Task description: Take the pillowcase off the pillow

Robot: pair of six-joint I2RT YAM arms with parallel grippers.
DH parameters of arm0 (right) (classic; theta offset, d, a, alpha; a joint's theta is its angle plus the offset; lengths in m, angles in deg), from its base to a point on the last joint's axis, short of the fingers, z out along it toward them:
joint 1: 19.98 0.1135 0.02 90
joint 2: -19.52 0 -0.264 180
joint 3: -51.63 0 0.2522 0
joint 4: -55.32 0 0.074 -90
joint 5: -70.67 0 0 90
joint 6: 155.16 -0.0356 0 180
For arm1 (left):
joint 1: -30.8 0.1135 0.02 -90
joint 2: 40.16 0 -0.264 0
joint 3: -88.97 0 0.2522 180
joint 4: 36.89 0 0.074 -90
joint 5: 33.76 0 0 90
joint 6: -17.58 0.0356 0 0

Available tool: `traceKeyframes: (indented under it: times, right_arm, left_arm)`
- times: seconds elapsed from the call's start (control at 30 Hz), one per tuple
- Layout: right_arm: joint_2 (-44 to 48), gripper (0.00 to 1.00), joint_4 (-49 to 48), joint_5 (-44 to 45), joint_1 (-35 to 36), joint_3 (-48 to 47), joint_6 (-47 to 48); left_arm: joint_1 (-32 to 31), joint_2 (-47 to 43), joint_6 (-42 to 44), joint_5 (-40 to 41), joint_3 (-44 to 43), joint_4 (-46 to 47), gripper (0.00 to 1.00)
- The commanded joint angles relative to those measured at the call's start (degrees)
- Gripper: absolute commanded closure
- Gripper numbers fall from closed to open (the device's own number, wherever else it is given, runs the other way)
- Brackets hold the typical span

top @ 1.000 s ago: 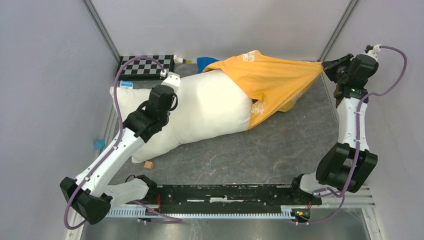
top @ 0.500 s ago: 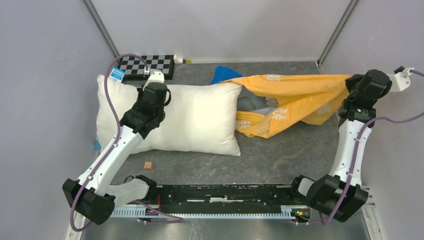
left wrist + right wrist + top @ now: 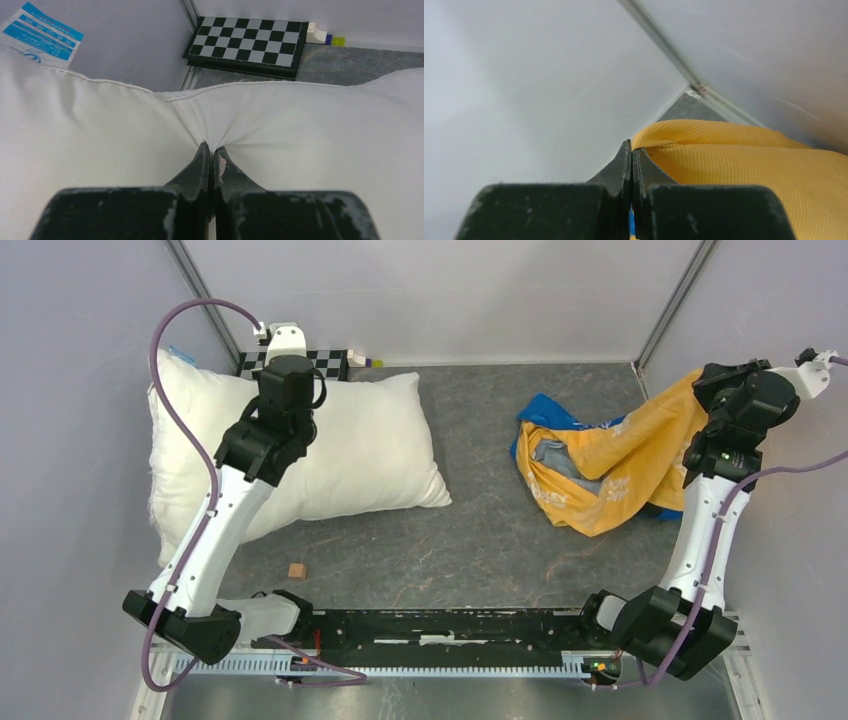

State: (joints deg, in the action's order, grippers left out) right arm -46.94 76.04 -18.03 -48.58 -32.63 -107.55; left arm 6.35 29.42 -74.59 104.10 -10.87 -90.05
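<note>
The plain white pillow (image 3: 350,455) lies bare at the left of the table, its left end up against the left wall. My left gripper (image 3: 280,390) is shut on a pinch of the pillow's fabric (image 3: 280,125), as the left wrist view (image 3: 210,150) shows. The orange-yellow and blue pillowcase (image 3: 600,465) lies crumpled at the right, fully apart from the pillow. My right gripper (image 3: 712,380) is shut on the pillowcase's orange edge (image 3: 734,150) and holds that end up near the right wall; it shows in the right wrist view (image 3: 631,147).
A black-and-white chessboard (image 3: 335,362) lies at the back left behind the pillow, with a small white and yellow-green block (image 3: 362,361) beside it. A small tan cube (image 3: 296,570) sits near the front left. Grey walls stand close on the left, back and right.
The pillowcase has come fully off the pillow and dropped into a heap at the right. My left gripper has pulled the pillow left and back; my right gripper stays high at the right.
</note>
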Motion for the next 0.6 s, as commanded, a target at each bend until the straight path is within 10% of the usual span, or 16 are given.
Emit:
traceKeyframes:
  times: [0.0, 0.23, 0.57]
  right_arm:
    - [-1.38, 1.00, -8.71, -14.71, 1.55, -3.32, 0.56]
    - [-4.20, 1.00, -4.43, -12.11, 15.83, -8.25, 11.24]
    - [-16.77, 1.00, -4.65, -22.09, 25.84, -29.12, 16.20]
  left_arm:
    - [0.30, 2.20, -4.84, -2.06, -5.95, 3.33, 0.98]
    - [1.03, 11.78, -2.30, -1.53, -11.35, 6.09, 0.98]
    - [2.55, 29.47, -4.57, -5.07, -41.39, -1.18, 0.98]
